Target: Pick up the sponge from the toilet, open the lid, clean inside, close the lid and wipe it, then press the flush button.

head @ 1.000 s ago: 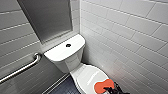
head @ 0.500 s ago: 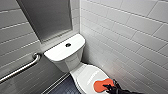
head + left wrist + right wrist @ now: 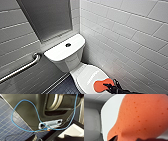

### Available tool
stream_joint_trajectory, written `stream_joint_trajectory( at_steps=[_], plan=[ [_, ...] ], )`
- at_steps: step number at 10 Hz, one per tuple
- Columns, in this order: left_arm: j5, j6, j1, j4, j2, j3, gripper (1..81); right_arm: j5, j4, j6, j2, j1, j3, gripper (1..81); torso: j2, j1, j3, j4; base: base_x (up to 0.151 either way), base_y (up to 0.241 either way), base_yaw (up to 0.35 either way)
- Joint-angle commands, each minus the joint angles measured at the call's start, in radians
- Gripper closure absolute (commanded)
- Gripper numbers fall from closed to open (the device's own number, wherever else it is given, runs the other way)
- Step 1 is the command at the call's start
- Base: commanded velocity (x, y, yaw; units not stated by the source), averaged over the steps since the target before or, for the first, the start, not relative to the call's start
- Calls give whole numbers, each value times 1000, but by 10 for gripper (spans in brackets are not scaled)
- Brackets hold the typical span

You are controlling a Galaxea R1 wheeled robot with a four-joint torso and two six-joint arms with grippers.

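I take the toilet [image 3: 75,62] as my fixed mark. Its lid [image 3: 86,75] is down, and the sponge [image 3: 101,85] lies flat on the front part of the lid, on the side that faces the white tiled wall [image 3: 130,37]. My right gripper [image 3: 108,86] is at the sponge's wall-side end and touches it, but I cannot tell if its jaws are closed on the sponge or only rest against it. In my right wrist view the orange sponge [image 3: 144,116] is very near, with the white lid [image 3: 110,119] under it. About the jaws of my left gripper I cannot tell anything; the left wrist view shows a blue cable [image 3: 25,116] over my own dark body and dark floor tiles [image 3: 7,125]. Compared with half a second ago, the sponge and the gripper sit at almost the same place on the lid; I see no clear move. The flush button [image 3: 68,45] is in the middle of the tank top, behind the lid. The tiled wall runs just beside the toilet, so this side is narrow. On the other side there is open dark floor [image 3: 62,87], and further on a metal grab bar [image 3: 20,68] on the wall there.
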Motion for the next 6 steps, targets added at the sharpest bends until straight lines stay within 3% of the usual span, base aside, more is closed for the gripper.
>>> stream_joint_trajectory(
  at_steps=[1, 4, 6],
  plan=[
    [96, -1, 47, -7, -6, 12, 10, 0, -1, 1, -22, 105, -8, 10, 0, 0, 0, 0, 0, 0, 0],
    [99, -3, 54, -7, -5, 12, 10, 3, -12, 1, 10, 100, -72, 10, 0, 0, 0, 0, 0, 0, 0],
    [98, -5, 64, -7, -6, 12, 10, 0, -53, 0, 38, 102, -123, 10, 0, 0, 0, 0, 0, 0, 0]
  ],
)
